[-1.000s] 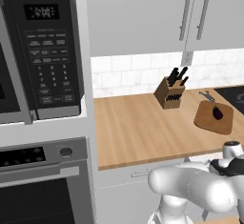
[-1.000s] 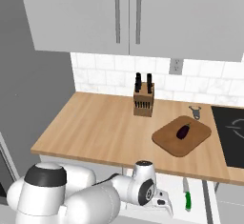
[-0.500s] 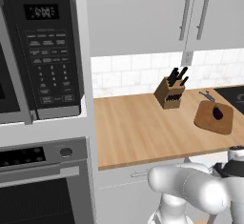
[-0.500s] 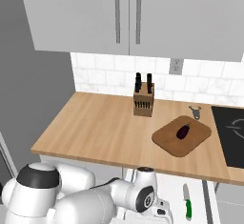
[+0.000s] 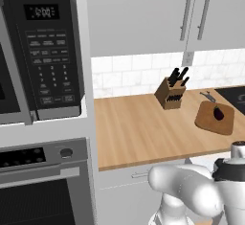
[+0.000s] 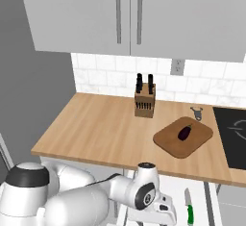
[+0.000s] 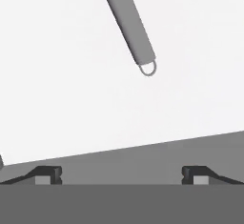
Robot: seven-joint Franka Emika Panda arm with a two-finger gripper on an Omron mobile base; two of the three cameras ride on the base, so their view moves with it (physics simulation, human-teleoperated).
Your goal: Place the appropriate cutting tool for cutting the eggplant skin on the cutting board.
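In the left base view, one wooden counter [image 5: 139, 128] holds one cutting board [image 5: 213, 119] with one small dark eggplant [image 5: 218, 113] lying on it. One knife block [image 5: 171, 92] stands near the board, and one small metal tool [image 5: 208, 95] lies behind the board by the wall. One microwave [image 5: 40, 47] hangs above one oven [image 5: 43, 185].

In the right base view, the eggplant [image 6: 184, 132] lies in the middle of the board [image 6: 182, 137]. The arm bends down below the counter [image 6: 105, 129], so the jaws are well below the board. One knife with a green handle [image 6: 189, 210] lies in one open white drawer [image 6: 204, 208] just beside the hand.

In the hand view, the jaws [image 7: 121, 173] are spread wide apart and hold nothing. One grey handle [image 7: 128, 25] with a small ring at its end lies ahead of the jaws on a white floor.
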